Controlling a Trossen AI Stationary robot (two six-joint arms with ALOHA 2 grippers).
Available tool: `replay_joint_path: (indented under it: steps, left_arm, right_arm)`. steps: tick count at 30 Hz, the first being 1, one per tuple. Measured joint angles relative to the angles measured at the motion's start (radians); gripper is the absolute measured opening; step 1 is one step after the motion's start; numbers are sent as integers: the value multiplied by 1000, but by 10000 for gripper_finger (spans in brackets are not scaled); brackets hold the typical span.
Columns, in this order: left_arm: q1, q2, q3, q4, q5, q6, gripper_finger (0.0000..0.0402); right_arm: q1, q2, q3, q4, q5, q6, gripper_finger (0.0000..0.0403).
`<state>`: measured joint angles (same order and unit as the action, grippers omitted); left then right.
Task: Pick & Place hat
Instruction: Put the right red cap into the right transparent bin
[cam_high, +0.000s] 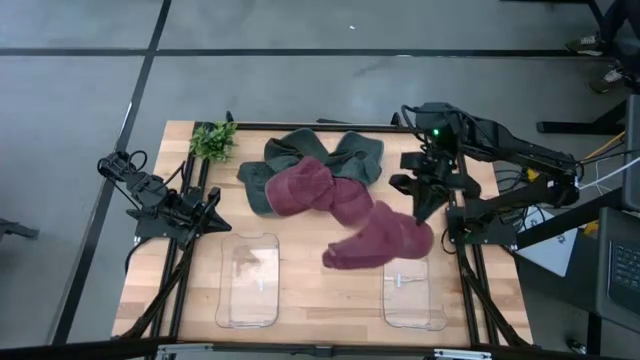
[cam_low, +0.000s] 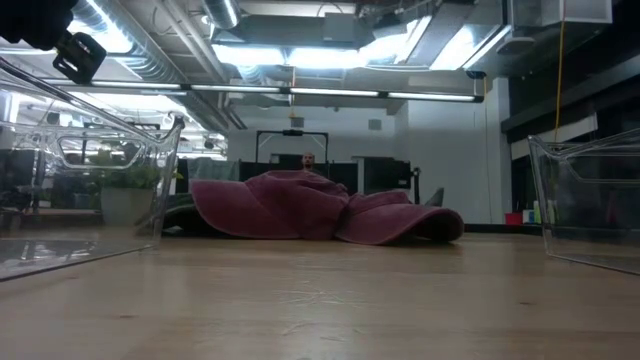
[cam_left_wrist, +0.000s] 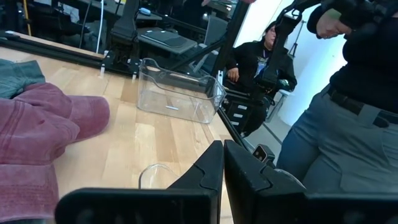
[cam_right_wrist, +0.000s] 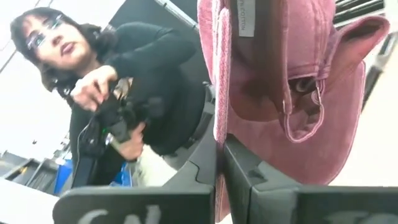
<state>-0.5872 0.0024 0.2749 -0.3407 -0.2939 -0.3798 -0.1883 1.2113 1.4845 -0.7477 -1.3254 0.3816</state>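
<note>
the right gripper (cam_high: 423, 212) is shut tight on a red hat (cam_high: 380, 240), held up over the table betw. the 2 clear bins. left bin (cam_high: 249, 280) & right bin (cam_high: 413, 296) have nothing in them. left gripper (cam_high: 215, 213) sits shut by the left edge w/ nothing in it.

Lit evenly from ceiling strip lights (cam_low: 300, 55), glaring in the low view; soft shadows; blurred close-up in right wrist view.

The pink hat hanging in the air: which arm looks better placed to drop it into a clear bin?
The right arm. Its right gripper is already shut on the pink hat, which hangs high above the table, behind and left of the right clear bin. The left gripper rests shut at the table's left side, holding nothing.
</note>
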Motion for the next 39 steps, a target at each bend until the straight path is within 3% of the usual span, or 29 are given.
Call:
replay_joint_path:
  steps: [17,25,39]
  left_arm:
    - [0,0,0,0,0,0,13]
    - [0,0,0,0,0,0,8]
    - [0,0,0,0,0,0,11]
  right_arm:
    - [160,-113,0,-242,-27,-194,12]
    - [230,-154,-4,-377,61,-393,12]
    - [322,-269,-202,-319,110,-439,12]
